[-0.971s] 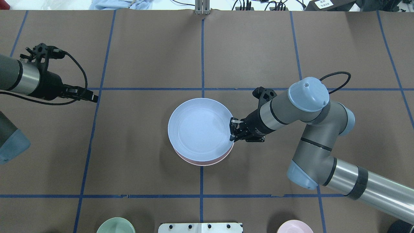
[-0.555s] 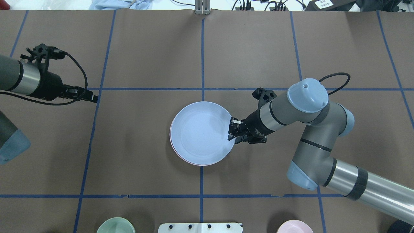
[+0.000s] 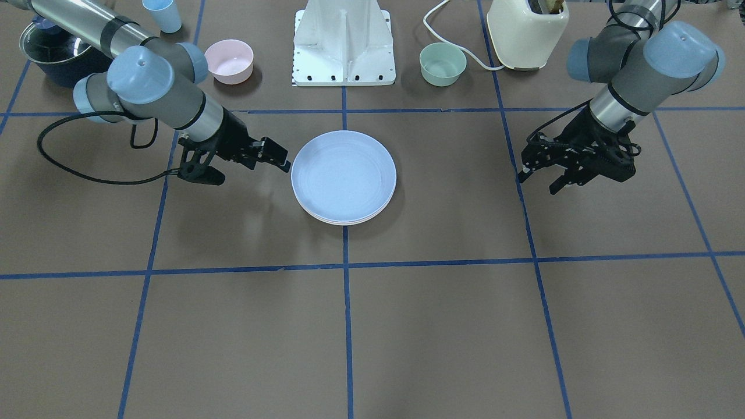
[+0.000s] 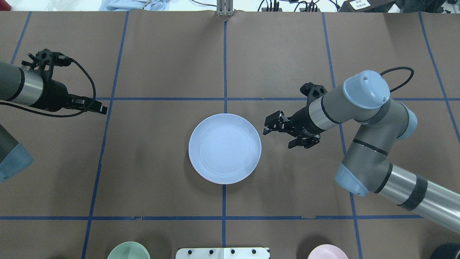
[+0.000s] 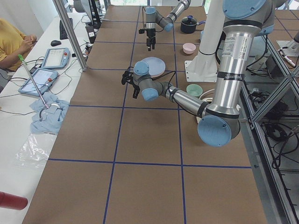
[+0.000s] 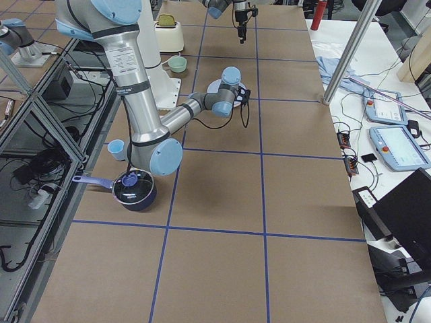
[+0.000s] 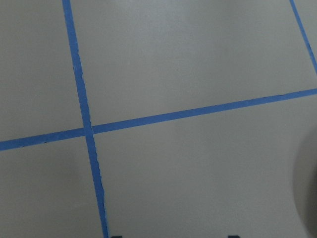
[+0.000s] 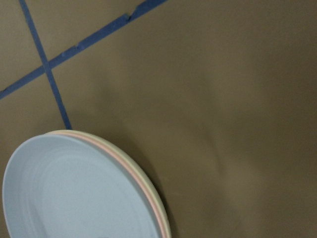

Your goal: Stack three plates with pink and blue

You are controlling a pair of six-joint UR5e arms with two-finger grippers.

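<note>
The three plates are stacked at the table's middle. The light blue plate [image 4: 224, 148] lies on top and also shows in the front view [image 3: 343, 176]. In the right wrist view the pale pink plate's rim [image 8: 130, 169] and the cream-white plate's rim [image 8: 165, 218] show under the blue plate [image 8: 69, 193]. My right gripper [image 4: 266, 126] is open and empty, just right of the stack and apart from it; the front view shows it too [image 3: 283, 158]. My left gripper [image 4: 104, 109] is open and empty, far to the left over bare table [image 3: 534, 181].
A green bowl [image 3: 442, 64] and a pink bowl [image 3: 229, 60] stand by the robot's white base [image 3: 344, 43]. A light blue cup [image 3: 161, 14], a dark pot [image 3: 52, 55] and a cream toaster [image 3: 527, 32] sit along that same edge.
The blue plate went down flat onto the pink plate. My right gripper let go of its rim, opened and drew back to the right. The left arm has not moved.
</note>
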